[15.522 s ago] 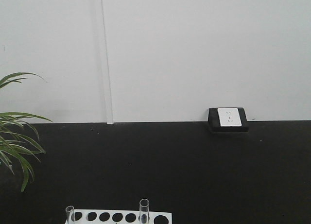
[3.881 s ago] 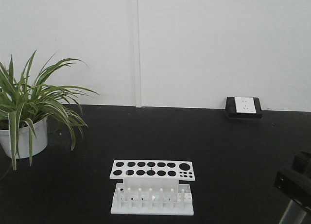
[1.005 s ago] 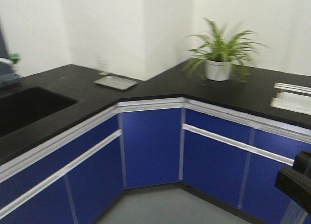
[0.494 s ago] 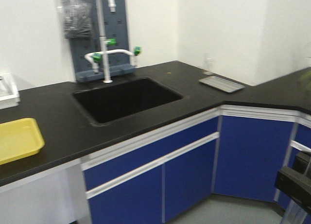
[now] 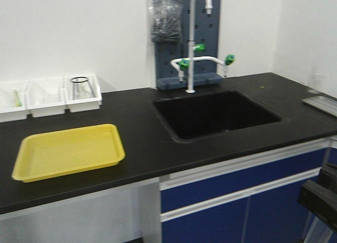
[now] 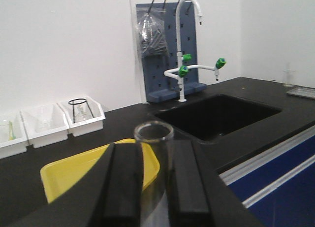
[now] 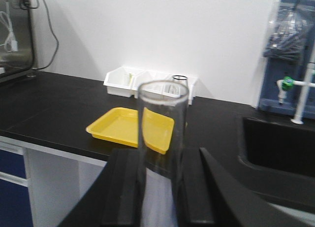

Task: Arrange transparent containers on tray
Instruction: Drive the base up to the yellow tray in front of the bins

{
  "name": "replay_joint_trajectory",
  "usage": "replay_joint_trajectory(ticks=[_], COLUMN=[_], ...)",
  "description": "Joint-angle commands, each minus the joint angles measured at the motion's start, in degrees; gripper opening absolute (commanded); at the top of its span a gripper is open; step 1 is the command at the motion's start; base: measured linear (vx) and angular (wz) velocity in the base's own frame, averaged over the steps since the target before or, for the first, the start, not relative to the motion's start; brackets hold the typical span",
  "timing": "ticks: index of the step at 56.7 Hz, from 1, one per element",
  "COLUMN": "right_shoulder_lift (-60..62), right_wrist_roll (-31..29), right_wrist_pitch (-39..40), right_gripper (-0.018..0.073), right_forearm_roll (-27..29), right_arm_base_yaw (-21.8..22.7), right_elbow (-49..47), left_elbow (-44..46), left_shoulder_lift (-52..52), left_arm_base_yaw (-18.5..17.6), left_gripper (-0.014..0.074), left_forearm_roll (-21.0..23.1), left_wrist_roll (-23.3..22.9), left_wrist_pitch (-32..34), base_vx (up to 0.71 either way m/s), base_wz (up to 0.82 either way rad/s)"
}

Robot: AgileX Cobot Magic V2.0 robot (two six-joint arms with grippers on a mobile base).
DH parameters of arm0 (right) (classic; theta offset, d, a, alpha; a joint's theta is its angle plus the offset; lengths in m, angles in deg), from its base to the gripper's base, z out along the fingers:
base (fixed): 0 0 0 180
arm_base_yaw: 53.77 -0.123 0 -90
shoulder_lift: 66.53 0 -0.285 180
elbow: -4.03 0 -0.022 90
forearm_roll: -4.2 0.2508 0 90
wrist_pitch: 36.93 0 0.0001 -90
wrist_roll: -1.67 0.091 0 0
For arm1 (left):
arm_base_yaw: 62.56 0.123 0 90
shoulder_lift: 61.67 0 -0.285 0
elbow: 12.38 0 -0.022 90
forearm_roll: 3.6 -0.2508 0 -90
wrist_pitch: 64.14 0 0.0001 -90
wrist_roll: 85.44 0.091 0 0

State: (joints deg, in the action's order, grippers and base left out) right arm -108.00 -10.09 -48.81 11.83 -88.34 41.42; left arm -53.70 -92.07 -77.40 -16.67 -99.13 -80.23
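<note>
On the black surface (image 5: 137, 143), at 8 o'clock from the sink (image 5: 213, 114), the yellow tray (image 5: 68, 151) is lying bare. No glass is resting in it, so no part of the arranging is showing as done. The white bins (image 5: 50, 95) are standing at 12 o'clock from the tray.

Your left claw (image 6: 153, 155) is gripping the left test tube (image 6: 153, 132) upright between its two fingers, with the round rim standing out above them. Your right claw (image 7: 160, 158) is gripping the right test tube (image 7: 162, 101) in the same way, and it is rising tall above the fingers. Both tubes are hanging well apart from the tray.

I am judging that the picking up is finished and the whole placing is waiting. You are needing to bring both claws over the tray and lay each tube inside its rim.
</note>
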Motion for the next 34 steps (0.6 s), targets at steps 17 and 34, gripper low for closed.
replay_joint_trajectory(ticks=[17,34], right_shoulder_lift=[-0.1,-0.1], right_wrist_roll=[-0.3,-0.3], right_wrist_pitch=[4.8,4.8], right_gripper=[0.0093,0.0093], right_forearm_roll=[-0.3,-0.3], right_arm_base_yaw=[0.3,0.3], right_elbow=[-1.7,-1.7], left_elbow=[2.0,2.0], left_shoulder_lift=[-0.5,-0.5], left_arm_base_yaw=[-0.3,-0.3], left_gripper=[0.0111,0.0111], left_forearm_roll=[0.1,0.1], left_wrist_roll=[-0.1,-0.1], left_wrist_pitch=[4.9,4.9], base_vx=[0.16,0.2], base_wz=[0.42,0.33])
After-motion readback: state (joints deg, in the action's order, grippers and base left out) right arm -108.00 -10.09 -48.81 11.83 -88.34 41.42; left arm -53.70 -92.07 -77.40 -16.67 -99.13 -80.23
